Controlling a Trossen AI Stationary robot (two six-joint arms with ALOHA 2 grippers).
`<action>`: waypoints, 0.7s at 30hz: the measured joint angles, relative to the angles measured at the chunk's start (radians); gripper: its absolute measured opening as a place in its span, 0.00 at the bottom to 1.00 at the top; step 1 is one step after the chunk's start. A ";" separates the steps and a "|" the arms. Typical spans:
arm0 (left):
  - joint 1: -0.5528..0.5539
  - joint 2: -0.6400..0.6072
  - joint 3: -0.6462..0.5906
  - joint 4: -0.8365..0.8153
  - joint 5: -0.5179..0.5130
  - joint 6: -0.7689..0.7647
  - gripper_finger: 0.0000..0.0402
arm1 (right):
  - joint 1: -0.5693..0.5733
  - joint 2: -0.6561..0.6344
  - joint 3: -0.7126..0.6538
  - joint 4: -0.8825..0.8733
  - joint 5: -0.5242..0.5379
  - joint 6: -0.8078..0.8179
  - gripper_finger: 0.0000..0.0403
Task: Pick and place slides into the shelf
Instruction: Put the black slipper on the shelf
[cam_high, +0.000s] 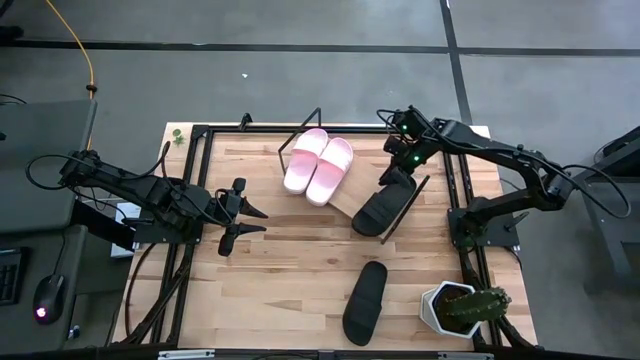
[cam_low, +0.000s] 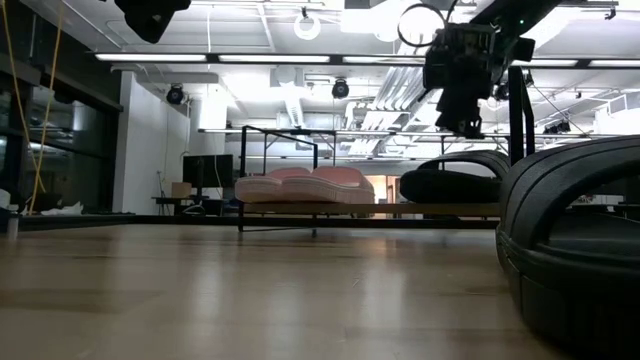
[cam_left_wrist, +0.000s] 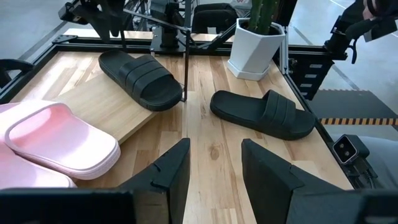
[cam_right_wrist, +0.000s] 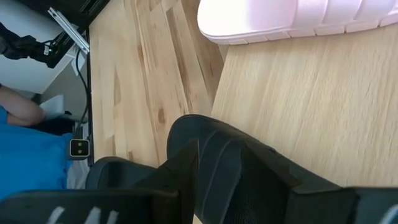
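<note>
Two pale pink slides (cam_high: 318, 165) lie side by side, soles down, on the tilted light-wood shelf (cam_high: 345, 200). One black slide (cam_high: 383, 210) rests on the shelf's right part, close to the wire frame. The other black slide (cam_high: 365, 300) lies sole down on the tabletop near the near edge, and looms large in the low view (cam_low: 575, 240). My right gripper (cam_high: 400, 178) hangs open just above the black slide on the shelf (cam_low: 450, 182), with a gap showing below it in the low view (cam_low: 463, 120). My left gripper (cam_high: 250, 220) waits open over the table's left part.
A cactus in a white pot (cam_high: 455, 305) stands at the table's near right corner, beside the loose black slide. Black frame rails run along the table's left and right edges. A person's blue sleeve (cam_right_wrist: 25, 149) shows beyond the table. Bare tabletop lies between my left gripper and the shelf.
</note>
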 joint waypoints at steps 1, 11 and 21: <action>0.000 0.000 0.000 0.000 0.000 0.000 0.32 | 0.000 0.000 0.000 0.003 0.000 0.000 0.27; 0.000 0.015 0.001 0.014 0.076 -0.010 0.32 | 0.000 0.000 0.000 0.050 -0.004 0.027 0.27; 0.000 0.181 0.000 0.100 0.167 0.045 0.32 | 0.001 0.000 0.000 0.098 -0.016 0.029 0.27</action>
